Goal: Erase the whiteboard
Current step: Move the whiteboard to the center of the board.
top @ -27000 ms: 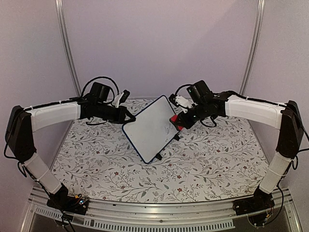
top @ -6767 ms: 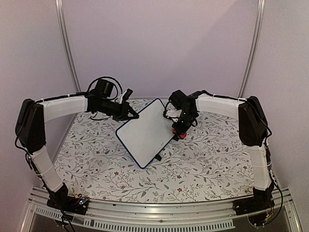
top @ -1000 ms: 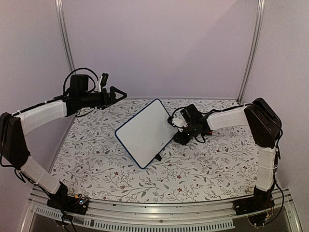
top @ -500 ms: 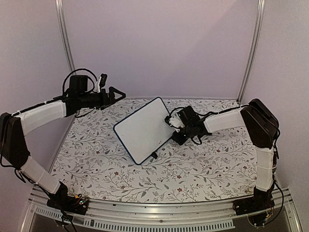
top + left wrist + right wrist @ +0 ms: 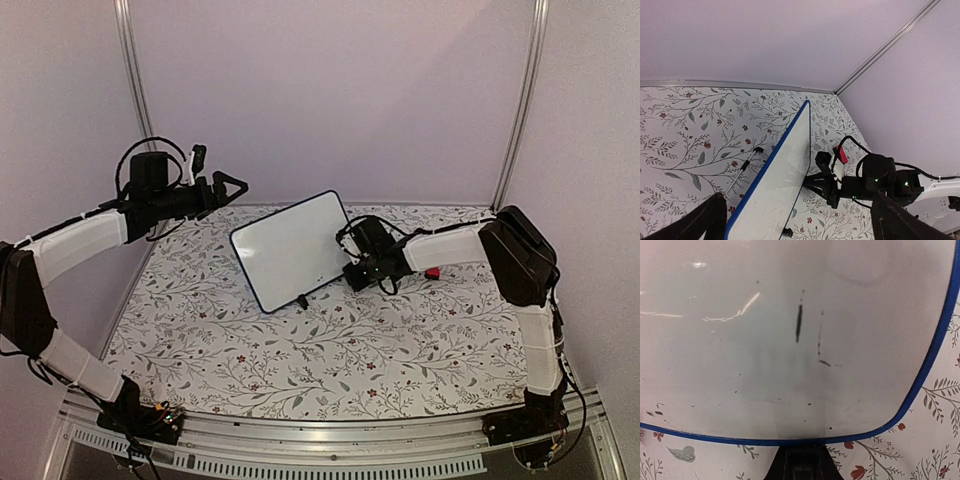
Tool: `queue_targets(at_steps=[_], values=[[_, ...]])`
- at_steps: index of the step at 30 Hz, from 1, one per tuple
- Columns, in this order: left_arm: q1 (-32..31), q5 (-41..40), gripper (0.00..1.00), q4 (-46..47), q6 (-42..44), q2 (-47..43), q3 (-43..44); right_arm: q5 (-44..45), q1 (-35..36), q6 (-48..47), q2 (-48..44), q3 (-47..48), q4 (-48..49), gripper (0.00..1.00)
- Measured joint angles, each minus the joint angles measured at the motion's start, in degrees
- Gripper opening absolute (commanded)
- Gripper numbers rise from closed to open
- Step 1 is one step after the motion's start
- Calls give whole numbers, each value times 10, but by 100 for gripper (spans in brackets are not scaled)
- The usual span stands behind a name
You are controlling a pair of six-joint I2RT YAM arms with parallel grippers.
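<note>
Top: found whiteboard (image 5: 290,250) tilted up mid-table, right gripper (image 5: 352,272) pressed together on its frame edge, left gripper (image 5: 232,186) spread wide, raised well apart, red eraser (image 5: 432,272) lying beside right arm. Left wrist: saw board standing steeply. Right wrist: noted surface mostly wiped, few dark strokes (image 5: 798,322) unerased; judged nearly done.

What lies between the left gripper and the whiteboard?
Nothing; the top external view shows only bare flowered table cover between the left gripper and the whiteboard.
</note>
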Motion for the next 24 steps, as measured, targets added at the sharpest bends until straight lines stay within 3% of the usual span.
queue_targets(at_steps=[10,24], values=[[2,-14,100,5,0,-6,-8,35,-19,90,66,119,-68,0],[7,-18,100,11,0,-17,-14,86,-68,188,111,202,-119,5]])
